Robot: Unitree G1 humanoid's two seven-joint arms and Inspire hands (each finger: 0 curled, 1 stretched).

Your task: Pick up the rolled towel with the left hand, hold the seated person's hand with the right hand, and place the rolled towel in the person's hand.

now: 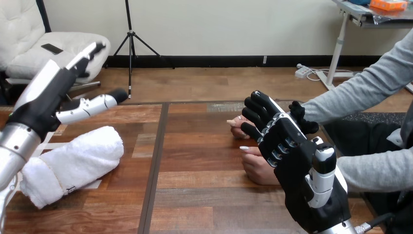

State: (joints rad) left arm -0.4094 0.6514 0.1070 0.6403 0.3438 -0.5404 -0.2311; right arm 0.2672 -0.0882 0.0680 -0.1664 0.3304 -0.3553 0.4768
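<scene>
The towel point(73, 163) is white and fluffy, rolled into a thick, loose cylinder with a flap trailing at its near end. It lies on its side on the wooden surface point(204, 195), angled across the boards. Above the towel and clear of it, the left hand point(58, 92) hangs released, fingers straight and thumb spread. Well to the right of the towel, the right hand point(287, 146) has its fingers stretched out and unclenched, over the person's hands point(258, 170), which rest on the surface; I cannot tell whether it touches them. A dark seam runs down the brown planks just right of the towel.
</scene>
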